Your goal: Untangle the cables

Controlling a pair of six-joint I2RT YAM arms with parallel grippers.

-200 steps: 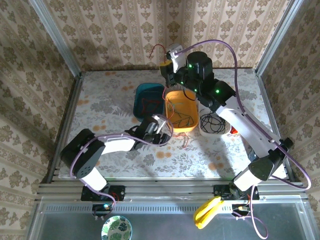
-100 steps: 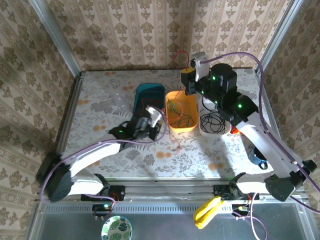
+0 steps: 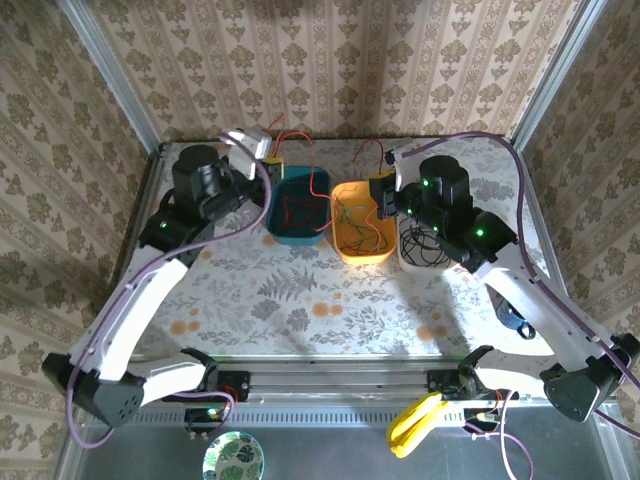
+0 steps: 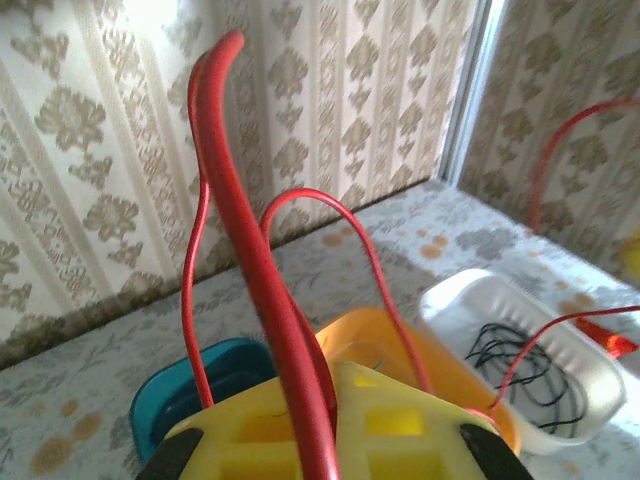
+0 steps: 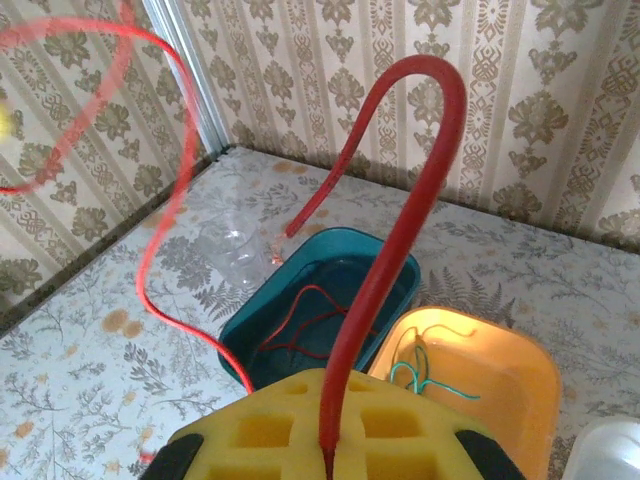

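Top external, hazard entry: left gripper (image 3: 272,159) and right gripper (image 3: 385,181) each clamped on red cable (image 4: 262,270); pulling apart could tighten a snag or drag the teal tray (image 3: 296,240).

White arms (image 3: 135,305) with black joints, lilac cables (image 3: 480,136), yellow-padded grippers (image 4: 325,440) (image 5: 325,445).

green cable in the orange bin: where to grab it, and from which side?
Probably the green cable where a strand lies across the bin floor, coming straight down from above. It sits low inside the orange bin, whose walls block a sideways approach. It is very thin, so pinch across the strand, not along it.
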